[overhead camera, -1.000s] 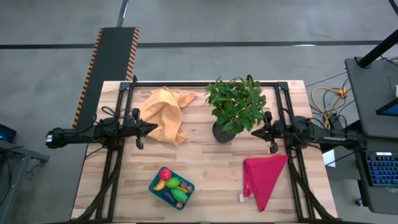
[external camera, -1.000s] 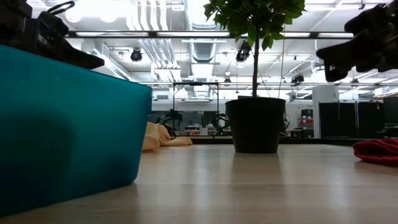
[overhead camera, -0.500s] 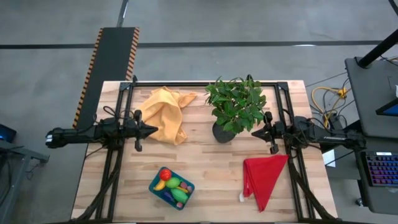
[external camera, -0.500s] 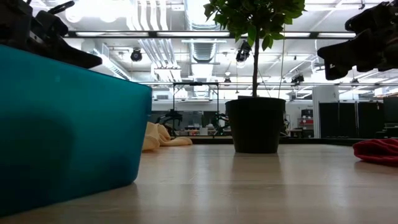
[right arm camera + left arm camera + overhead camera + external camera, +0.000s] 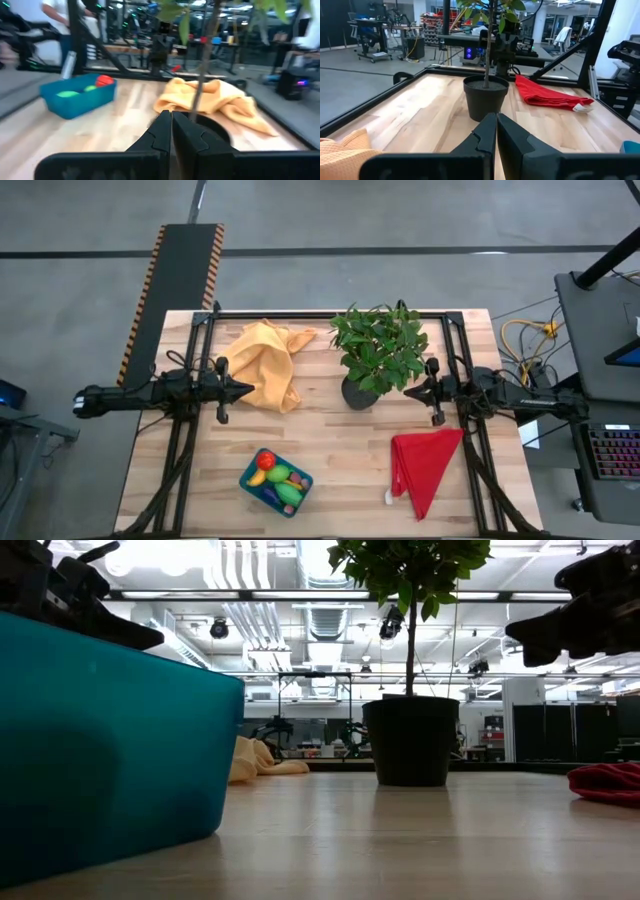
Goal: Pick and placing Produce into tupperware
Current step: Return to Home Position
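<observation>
- Produce (image 5: 272,471) lies inside the tupperware (image 5: 300,486). The tub sits on the table (image 5: 330,435) on the left arm's side, well apart from both arms.
- The left pincer (image 5: 246,389) hangs above the table at the edge of the orange cloth (image 5: 265,360). Its two fingers are pressed together and hold nothing.
- The right pincer (image 5: 409,391) hangs just beside the potted plant (image 5: 378,348). Its fingers are together too, and they are empty.
- No toy food shows loose on the table, so the filling looks done. It seems the arms only have to stay at their rest place.
- To do that well, each arm should keep still and stay high.
- The left arm should stay clear so it does not drag the orange cloth.
- The right arm should keep off the leaves and the pot, or the plant may tip. It should also stay up off the pink cloth (image 5: 424,466) nearby.
- Neither arm needs to go near the tub, so the food inside is not bumped.
</observation>
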